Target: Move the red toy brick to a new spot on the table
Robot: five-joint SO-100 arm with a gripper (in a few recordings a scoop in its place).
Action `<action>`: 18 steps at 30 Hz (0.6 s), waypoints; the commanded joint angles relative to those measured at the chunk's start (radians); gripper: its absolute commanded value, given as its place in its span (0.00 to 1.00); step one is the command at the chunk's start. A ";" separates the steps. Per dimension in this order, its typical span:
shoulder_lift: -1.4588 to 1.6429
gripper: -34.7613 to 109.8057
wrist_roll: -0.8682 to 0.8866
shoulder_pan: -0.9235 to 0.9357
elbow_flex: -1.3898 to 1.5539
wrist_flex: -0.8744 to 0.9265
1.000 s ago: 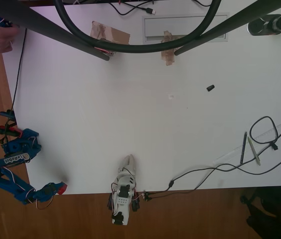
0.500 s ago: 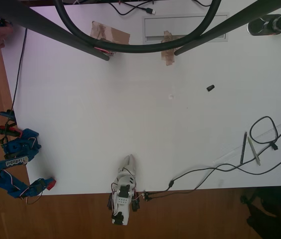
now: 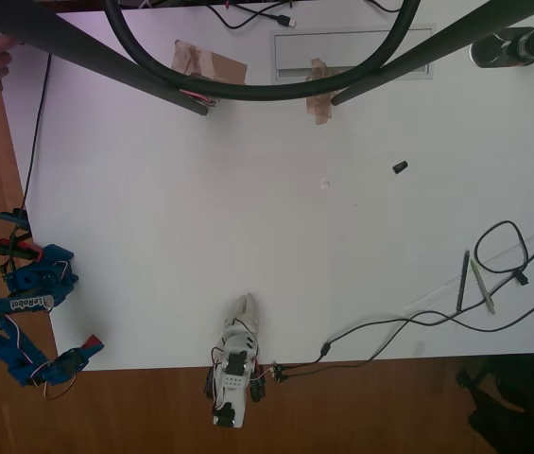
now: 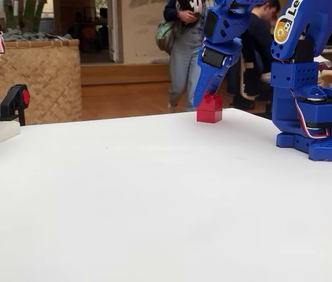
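The red toy brick sits low at the far edge of the white table in the fixed view. My blue gripper reaches down onto its top, with the fingers opening around its upper part. From overhead, the gripper is at the table's bottom left corner and covers nearly all of the brick.
A small black cap lies right of centre. Two pens and black cables lie at the right. Brown tape patches and a grey slot sit at the top edge under a black ring stand. A white arm stands at the bottom edge.
The gripper has moved left along the table's bottom edge with the red brick, from near the edge's left part to the very corner.
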 commanded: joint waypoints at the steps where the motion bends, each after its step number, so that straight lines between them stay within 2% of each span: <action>1: 0.083 0.46 0.144 -0.155 -0.206 0.080; 6: 0.218 0.44 0.239 -0.506 -0.173 0.147; 14: 0.696 0.25 0.293 -1.124 0.224 0.336; 18: 0.859 0.24 0.351 -1.338 0.377 0.448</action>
